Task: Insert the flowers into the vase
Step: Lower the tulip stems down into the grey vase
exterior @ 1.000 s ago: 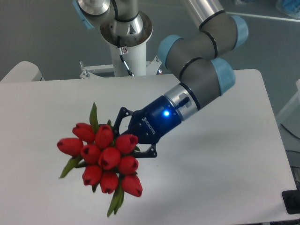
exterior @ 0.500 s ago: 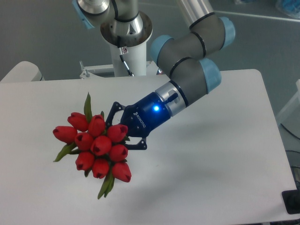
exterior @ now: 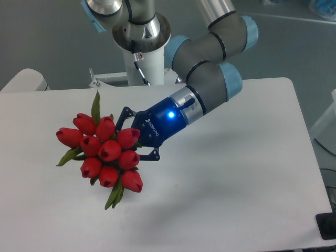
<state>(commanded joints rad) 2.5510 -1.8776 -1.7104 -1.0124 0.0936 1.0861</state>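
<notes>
The flowers (exterior: 102,152), a bunch of red tulips with green leaves, hang above the left half of the white table (exterior: 236,199), buds facing the camera. My gripper (exterior: 131,137) is shut on their stems, which lie hidden behind the buds. Its black fingers (exterior: 126,113) show at the bunch's right edge, and the blue wrist with a lit LED runs up to the right. The vase is out of view, possibly hidden beneath the bunch.
The arm's white base column (exterior: 140,55) stands at the table's back edge. A white rounded object (exterior: 23,81) sits off the back left corner. A dark object (exterior: 326,226) lies at the right front corner.
The gripper has carried the flowers to the left and slightly up across the table, with the grip unchanged. The elbow has followed leftward.
</notes>
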